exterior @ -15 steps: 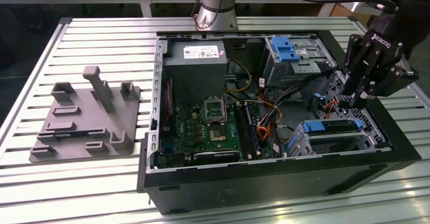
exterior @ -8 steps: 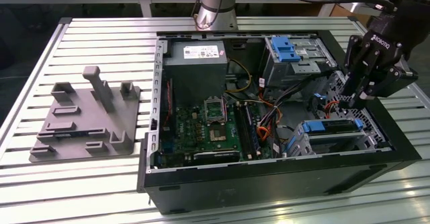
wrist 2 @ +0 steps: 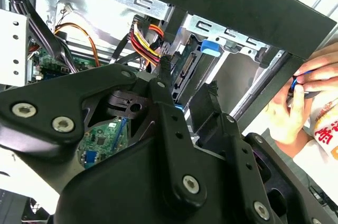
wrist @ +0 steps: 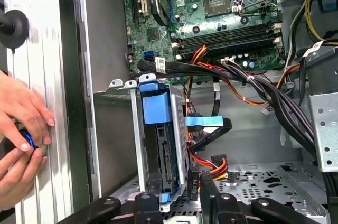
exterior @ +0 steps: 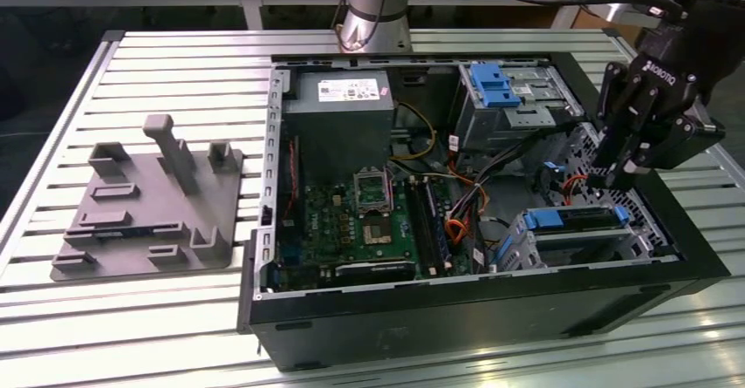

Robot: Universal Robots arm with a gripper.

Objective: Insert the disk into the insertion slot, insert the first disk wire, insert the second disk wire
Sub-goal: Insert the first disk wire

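Note:
The disk (exterior: 570, 220), silver in its bright blue carrier, sits inside the insertion slot (exterior: 526, 250), a low perforated silver bay at the case's front corner on the exterior view's right. In the first wrist view the disk (wrist: 158, 145) stands in the slot (wrist: 136, 129), its connector end toward me. My gripper (exterior: 615, 179) hangs just above that end, open, with a gap between its fingers (wrist 2: 211, 97). A black connector on red, yellow and black wires (wrist: 194, 182) lies right beside one finger. A black flat wire (wrist: 203, 122) loops beside the disk.
The open black case (exterior: 466, 309) also holds a motherboard (exterior: 366, 222), a power supply (exterior: 338, 100) and a taller grey cage with a blue latch (exterior: 501, 87). A grey fixture plate (exterior: 152, 205) lies on the exterior view's left. A person's hands (wrist: 21, 123) hold a small blue thing outside the case wall.

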